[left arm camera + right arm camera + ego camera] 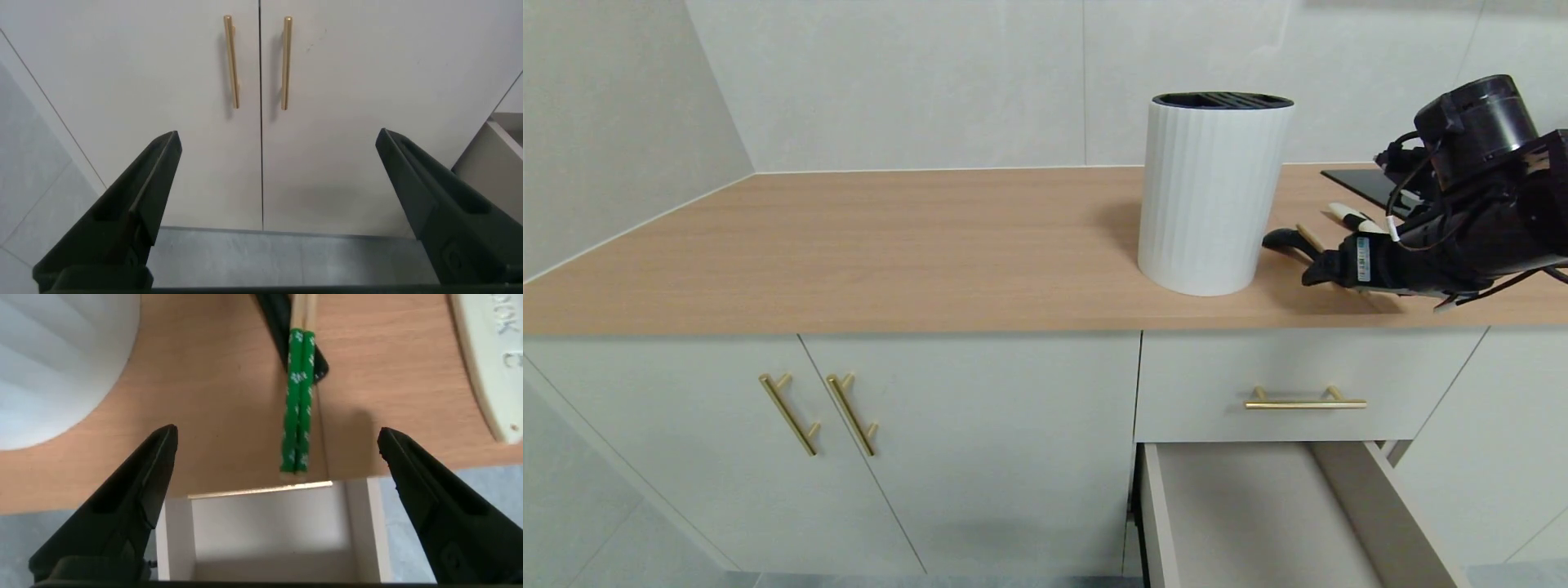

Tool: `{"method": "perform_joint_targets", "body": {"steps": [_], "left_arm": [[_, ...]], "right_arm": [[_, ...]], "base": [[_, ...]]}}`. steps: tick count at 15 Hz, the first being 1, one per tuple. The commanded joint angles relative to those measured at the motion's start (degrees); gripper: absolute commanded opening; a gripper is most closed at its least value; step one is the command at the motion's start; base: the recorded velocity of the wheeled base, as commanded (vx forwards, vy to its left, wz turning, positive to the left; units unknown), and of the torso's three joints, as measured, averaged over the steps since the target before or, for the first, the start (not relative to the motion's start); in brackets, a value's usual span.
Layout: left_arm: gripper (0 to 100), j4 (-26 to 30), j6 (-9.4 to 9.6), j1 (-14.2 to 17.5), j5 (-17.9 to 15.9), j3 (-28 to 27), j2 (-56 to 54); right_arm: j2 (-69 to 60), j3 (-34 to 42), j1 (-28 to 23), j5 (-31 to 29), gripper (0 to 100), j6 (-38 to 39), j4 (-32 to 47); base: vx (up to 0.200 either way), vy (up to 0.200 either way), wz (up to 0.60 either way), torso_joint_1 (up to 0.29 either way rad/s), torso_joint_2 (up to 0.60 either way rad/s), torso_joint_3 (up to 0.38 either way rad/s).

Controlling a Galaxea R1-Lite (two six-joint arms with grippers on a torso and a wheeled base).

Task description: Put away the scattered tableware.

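Observation:
A pair of wooden chopsticks (297, 416) with green patterned ends lies on the wooden counter (890, 245), their ends close to its front edge. They rest across a black utensil (317, 366). My right gripper (278, 510) hovers open just above them, one finger to each side. From the head camera the right gripper (1319, 265) sits to the right of a tall white ribbed holder (1213, 196), over the chopsticks (1308, 238). My left gripper (278, 216) is open, holds nothing, and hangs low in front of the cabinet doors (261, 163).
The lower drawer (1258, 506) below the right gripper is pulled open with nothing in it. The shut drawer above it has a gold handle (1305, 402). A white utensil (1349, 217) and a black stovetop (1364, 186) lie behind the right gripper. Left of the holder the counter is bare.

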Motion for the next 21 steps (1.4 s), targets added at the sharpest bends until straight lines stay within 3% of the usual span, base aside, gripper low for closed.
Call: {"method": "perform_joint_targets", "body": {"steps": [1,8,16,18,21], "left_arm": [[100,-0.02,-0.01,0.02,0.01,0.00,0.07],[100,-0.02,-0.01,0.02,0.01,0.00,0.07],[100,-0.02,-0.01,0.02,0.01,0.00,0.07],[100,-0.02,-0.01,0.02,0.01,0.00,0.07],[100,-0.02,-0.01,0.02,0.01,0.00,0.07]], "right_arm": [[0.57,0.12,0.03,-0.01,0,0.01,-0.28],[-0.31,0.12,-0.14,-0.09,0,0.10,-0.28],[-15.34,4.60,-0.05,-0.45,0,0.54,0.07],[-22.46,9.26,-0.14,1.22,0,0.54,0.25],[-30.63,12.69,-0.05,9.13,0,0.45,5.87]], "base": [[0.000,0.000,0.00,0.000,0.00,0.000],[0.000,0.000,0.00,0.000,0.00,0.000],[0.000,0.000,0.00,0.000,0.00,0.000],[0.000,0.000,0.00,0.000,0.00,0.000],[0.000,0.000,0.00,0.000,0.00,0.000]]}}
